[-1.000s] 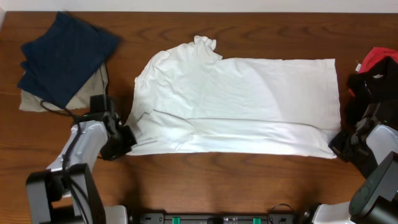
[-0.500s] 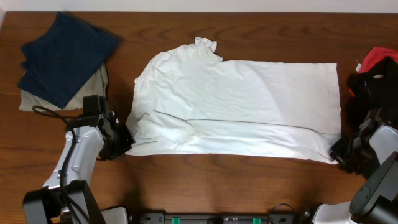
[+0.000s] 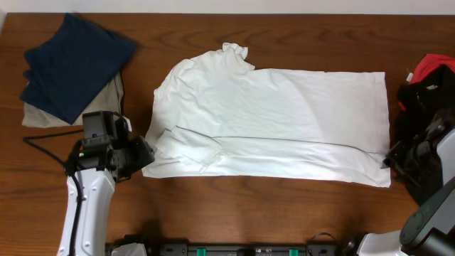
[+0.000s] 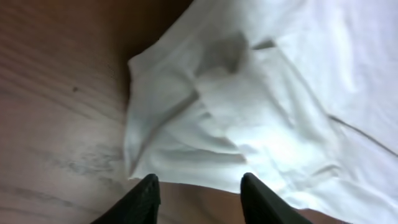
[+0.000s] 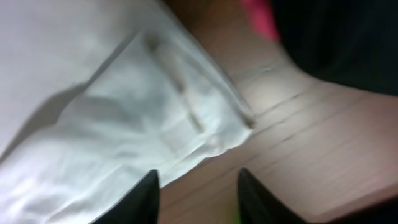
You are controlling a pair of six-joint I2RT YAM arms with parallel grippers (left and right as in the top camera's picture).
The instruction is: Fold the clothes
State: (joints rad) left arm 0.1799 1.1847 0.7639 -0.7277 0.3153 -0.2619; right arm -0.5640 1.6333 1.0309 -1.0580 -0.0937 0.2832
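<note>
White T-shirt (image 3: 270, 121) spread plain side up across the middle of the wooden table (image 3: 213, 213), near edge folded over. Left gripper (image 4: 199, 182) parted and empty, just off the sleeve corner; right gripper (image 5: 198, 176) likewise parted, empty, beside the hem corner.

My white T-shirt (image 3: 284, 114), plain side up, spread flat across the wooden table (image 3: 284, 213), near edge folded over lengthwise; sleeve bunched at far edge

one white T-shirt (image 3: 284, 114), two folded garments (image 3: 71, 64), two claws (image 3: 144, 153)
</note>
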